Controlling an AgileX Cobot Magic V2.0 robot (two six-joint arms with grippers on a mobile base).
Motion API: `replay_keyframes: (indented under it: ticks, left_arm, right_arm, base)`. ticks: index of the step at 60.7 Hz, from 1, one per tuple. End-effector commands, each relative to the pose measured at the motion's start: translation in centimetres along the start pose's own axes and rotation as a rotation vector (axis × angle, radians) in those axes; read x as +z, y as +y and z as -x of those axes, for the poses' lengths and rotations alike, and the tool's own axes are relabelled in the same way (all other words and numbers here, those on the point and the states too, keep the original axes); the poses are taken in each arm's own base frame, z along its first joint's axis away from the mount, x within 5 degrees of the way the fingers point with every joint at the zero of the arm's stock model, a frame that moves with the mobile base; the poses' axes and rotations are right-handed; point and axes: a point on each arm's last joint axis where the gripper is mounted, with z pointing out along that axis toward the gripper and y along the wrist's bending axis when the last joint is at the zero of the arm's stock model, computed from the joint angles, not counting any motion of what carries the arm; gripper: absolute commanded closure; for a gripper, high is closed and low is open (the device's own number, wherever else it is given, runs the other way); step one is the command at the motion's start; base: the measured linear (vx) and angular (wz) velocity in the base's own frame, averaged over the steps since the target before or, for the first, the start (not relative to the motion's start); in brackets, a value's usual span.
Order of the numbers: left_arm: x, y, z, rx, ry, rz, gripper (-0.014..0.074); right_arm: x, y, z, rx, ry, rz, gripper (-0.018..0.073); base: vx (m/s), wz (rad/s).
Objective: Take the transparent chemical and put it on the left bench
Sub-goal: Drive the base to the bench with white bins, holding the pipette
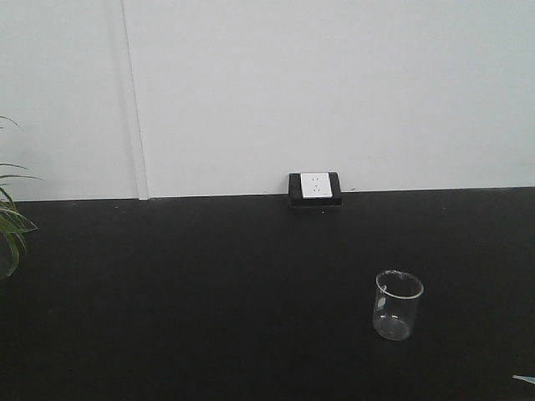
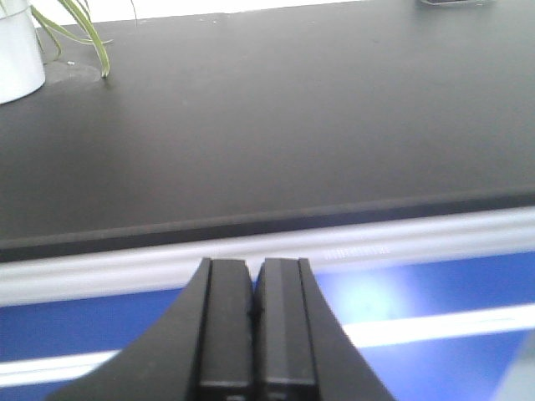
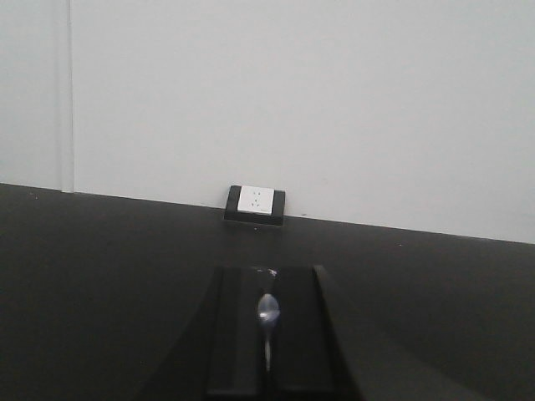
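A clear glass beaker (image 1: 398,305) stands upright on the black bench (image 1: 209,284), right of the middle, in the front view. Neither gripper shows in that view. My left gripper (image 2: 253,264) is shut and empty. It hangs in front of and above the bench's front edge (image 2: 267,219). My right gripper (image 3: 266,270) points over the bench toward the wall outlet (image 3: 255,203). Its dark fingers (image 3: 238,326) are pressed together, with a small bright glint in the seam between them. The beaker itself cannot be made out in the right wrist view.
A wall outlet (image 1: 314,189) sits at the back edge of the bench. Green plant leaves (image 1: 12,225) reach in at the far left, and their white pot (image 2: 18,54) stands on the bench's left end. Blue panels lie below the bench's front edge.
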Motion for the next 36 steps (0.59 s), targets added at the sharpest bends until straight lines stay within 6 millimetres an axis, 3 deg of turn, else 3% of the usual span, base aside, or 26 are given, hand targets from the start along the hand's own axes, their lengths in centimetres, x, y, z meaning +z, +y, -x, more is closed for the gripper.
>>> replay_keyframes:
  ticks: [1, 36]
  left_arm:
    - [-0.13, 0.01, 0.28, -0.009, -0.081, 0.002, 0.06]
    - [-0.13, 0.01, 0.28, -0.009, -0.081, 0.002, 0.06]
  right_arm:
    - [0.09, 0.1, 1.09, 0.002, -0.046, 0.021, 0.0519]
    - [0.09, 0.1, 1.09, 0.002, -0.046, 0.021, 0.0519]
  base:
    - [-0.33, -0.07]
    - [-0.34, -0.02]
